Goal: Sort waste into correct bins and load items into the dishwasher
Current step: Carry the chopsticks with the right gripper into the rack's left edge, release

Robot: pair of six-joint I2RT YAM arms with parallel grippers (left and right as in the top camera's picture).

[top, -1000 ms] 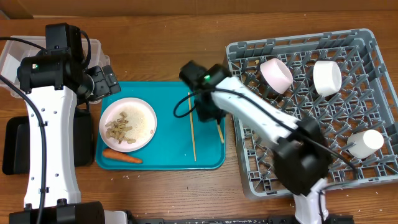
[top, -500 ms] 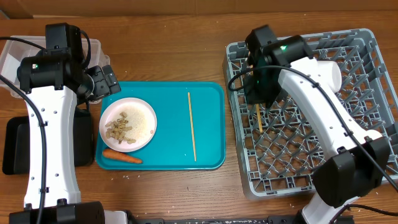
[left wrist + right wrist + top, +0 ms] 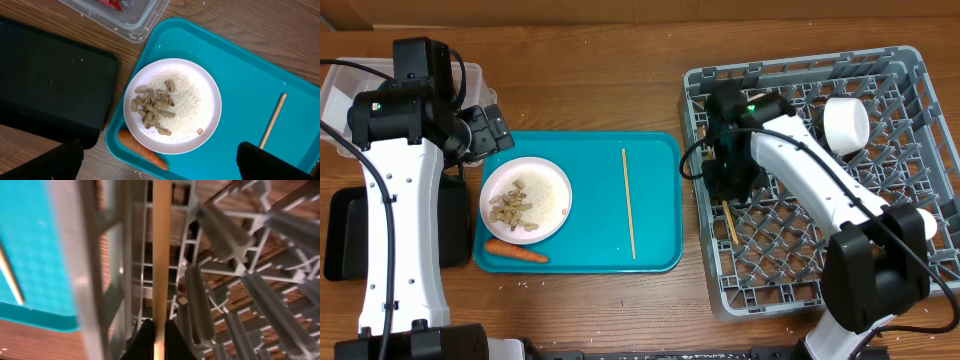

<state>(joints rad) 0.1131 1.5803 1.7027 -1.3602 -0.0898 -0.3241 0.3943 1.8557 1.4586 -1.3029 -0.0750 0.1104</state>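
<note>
From above, the right claw [image 3: 725, 190] was clenched on the held chopstick [image 3: 729, 222] over the left side of the grey rack [image 3: 720, 300], which stood toward the right edge of the tabletop [image 3: 620, 80]. The stick ran out of the claw toward the near edge, tipped slightly to the right, its free end down among the pegs. The loose chopstick [image 3: 628, 200] lay on the teal tray [image 3: 655, 160], its long axis running from far edge to near edge. It was just left of the rack and nearer the right claw than the left claw [image 3: 490, 130], so it looked like the right arm's next job. A white cup [image 3: 845, 124] sat in the rack's far right corner. In the left wrist view, the left claw [image 3: 160, 162] hung released and empty above the white plate [image 3: 200, 100] of beige scraps [image 3: 152, 107]. The orange carrot [image 3: 142, 152] lay against the plate's edge, with the black tray [image 3: 50, 85] and clear tub [image 3: 135, 15] alongside. In the right wrist view, the right claw [image 3: 159, 342] pinched the held chopstick [image 3: 160, 255], a thin, pale, straight wooden stick, close beside the rack's wall [image 3: 115, 255], with the pegs [image 3: 220, 230] to its other side.
</note>
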